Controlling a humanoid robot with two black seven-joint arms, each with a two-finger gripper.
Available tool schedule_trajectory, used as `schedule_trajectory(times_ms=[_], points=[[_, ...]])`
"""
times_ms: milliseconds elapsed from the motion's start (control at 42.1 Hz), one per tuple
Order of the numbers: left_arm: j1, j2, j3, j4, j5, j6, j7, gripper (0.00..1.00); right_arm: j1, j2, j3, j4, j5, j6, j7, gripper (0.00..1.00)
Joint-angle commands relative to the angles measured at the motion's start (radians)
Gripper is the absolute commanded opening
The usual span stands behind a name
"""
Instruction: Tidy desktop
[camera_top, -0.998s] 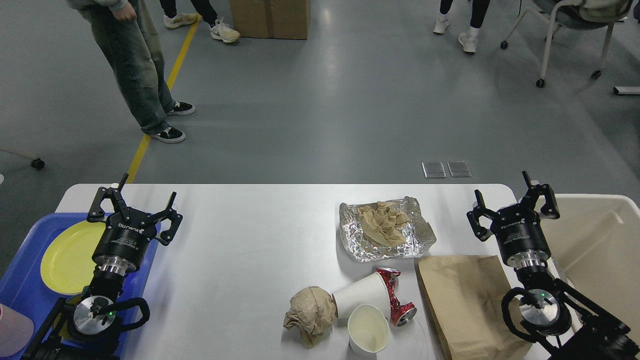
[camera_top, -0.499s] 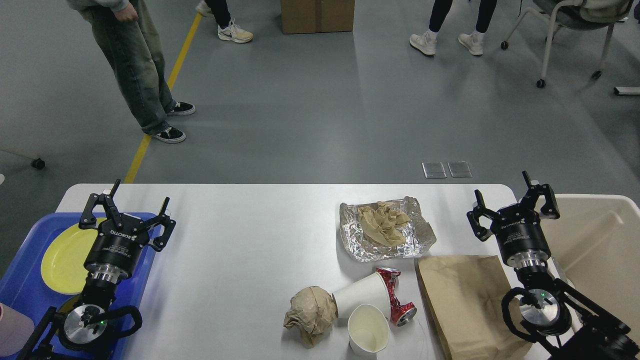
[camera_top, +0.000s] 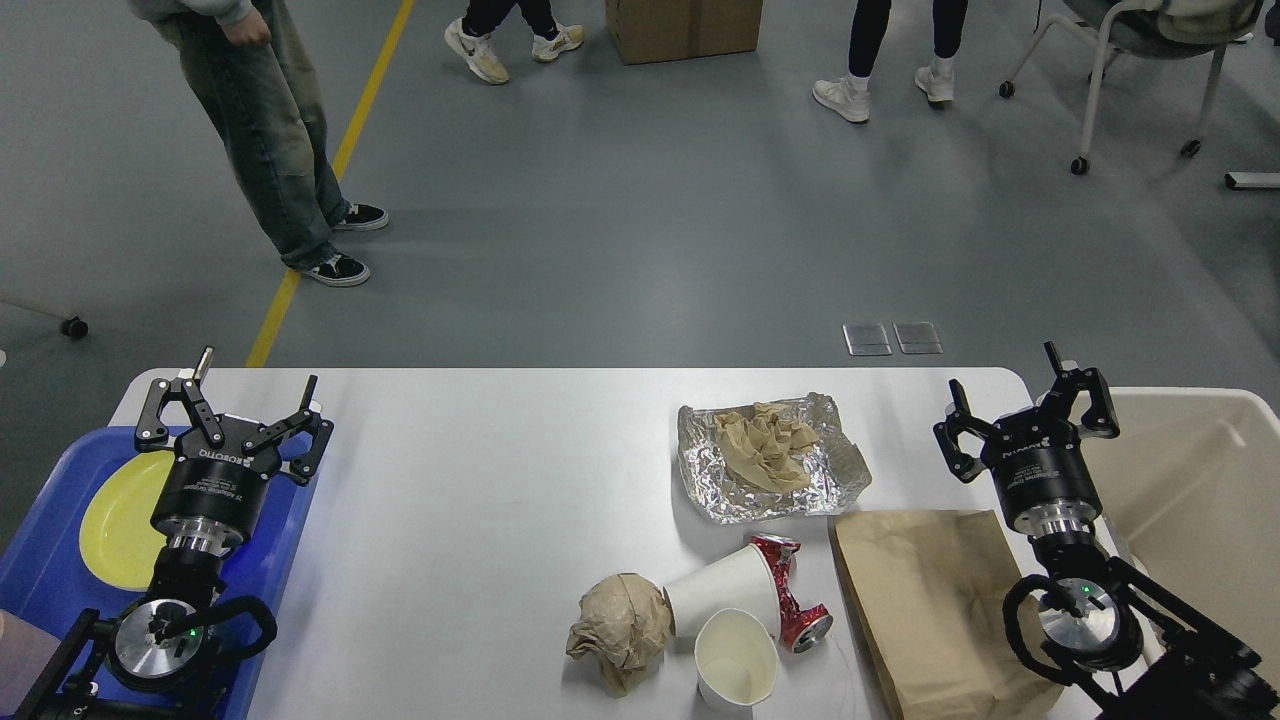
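The desk (camera_top: 480, 500), a broad white top with rounded corners, fills the lower half of the head view and carries all the litter on its right half. Toward the far edge sits a crumpled foil sheet (camera_top: 770, 460) holding a wad of brown napkin (camera_top: 765, 445). Nearer the near edge, a balled-up brown paper (camera_top: 620, 625) touches a tipped paper cup (camera_top: 720, 595); a second, upright cup (camera_top: 737, 665) stands just in front, and a crushed red can (camera_top: 790, 590) lies against the tipped one. A flat brown paper bag (camera_top: 930, 610) lies at the near right corner, beside the cream bin (camera_top: 1200, 490) off the right edge, likely where the rubbish belongs.

The blue tray (camera_top: 290, 520) overhangs the left edge with a yellow plate (camera_top: 115, 520) on it, apparently kept apart as a reusable dish.

The left gripper (camera_top: 232, 418) hovers above the tray's far side, jaws spread wide and empty. The right gripper (camera_top: 1025, 410) hangs near the far right corner, between foil and bin, jaws also wide and holding nothing. No litter is gripped, so the clearing seems barely started.
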Motion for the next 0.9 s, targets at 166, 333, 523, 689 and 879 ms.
schedule_trajectory(times_ms=[166, 333, 523, 689, 879], points=[[-0.002, -0.013, 0.008, 0.007, 0.017, 0.007, -0.001, 0.96, -0.001, 0.0, 0.0, 0.0, 0.0, -0.001, -0.001, 1.0], [-0.008, -0.013, 0.043, 0.016, 0.018, 0.003, 0.001, 0.96, -0.001, 0.0, 0.0, 0.0, 0.0, -0.001, 0.001, 1.0], [-0.01, -0.01, 0.052, 0.024, 0.015, 0.003, 0.001, 0.96, 0.001, 0.0, 0.0, 0.0, 0.0, -0.001, 0.001, 1.0], [-0.017, -0.011, 0.046, 0.037, 0.008, 0.004, -0.002, 0.96, -0.001, 0.0, 0.0, 0.0, 0.0, -0.001, 0.001, 1.0], [-0.028, -0.01, 0.05, 0.067, 0.001, 0.0, -0.073, 0.96, -0.001, 0.0, 0.0, 0.0, 0.0, 0.001, 0.001, 1.0]])
